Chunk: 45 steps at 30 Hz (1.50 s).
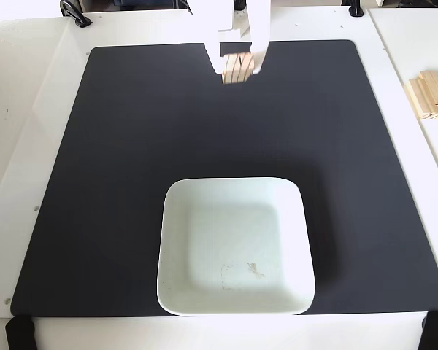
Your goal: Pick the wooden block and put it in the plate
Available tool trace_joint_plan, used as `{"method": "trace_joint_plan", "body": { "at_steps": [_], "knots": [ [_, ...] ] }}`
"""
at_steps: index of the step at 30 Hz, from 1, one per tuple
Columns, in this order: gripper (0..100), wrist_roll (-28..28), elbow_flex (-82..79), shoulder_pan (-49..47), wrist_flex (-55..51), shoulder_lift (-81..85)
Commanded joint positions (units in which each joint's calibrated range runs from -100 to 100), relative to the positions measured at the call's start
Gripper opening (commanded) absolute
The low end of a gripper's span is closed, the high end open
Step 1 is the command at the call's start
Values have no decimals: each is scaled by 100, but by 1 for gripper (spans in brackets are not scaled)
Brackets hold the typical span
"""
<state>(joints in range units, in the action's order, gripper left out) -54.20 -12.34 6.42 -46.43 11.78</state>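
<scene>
Big black mat (117,182) covers most of the table. The plate (233,244) sits on its near half. My gripper (237,62) is well beyond the plate at the mat's far edge, fingers closed on the wooden block (238,68), lifted I think. Loose wooden sticks (431,98) lie off to the plate's far right.
</scene>
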Motion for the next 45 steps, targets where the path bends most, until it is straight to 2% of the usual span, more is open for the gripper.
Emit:
{"method": "trace_joint_plan", "body": {
  "at_steps": [1, 5, 15, 22, 28, 34, 37, 42, 45],
  "knots": [
    [1, -47, 348, 30, 962, -534],
    [1, -15, 1248, 30, 1430, -1644],
    [1, -5, 3398, 30, 1448, -4000],
    [1, 1, 3353, 41, 1395, -4119],
    [2, 326, 3227, -37, 1448, -4102],
    [2, 321, 3209, -15, 1421, -4102],
    [9, 321, 3209, 18, 1404, -4093],
    [30, 359, 3200, 30, 1395, -4093],
    [34, 348, 3200, 41, 1395, -4093]
  ]
}}
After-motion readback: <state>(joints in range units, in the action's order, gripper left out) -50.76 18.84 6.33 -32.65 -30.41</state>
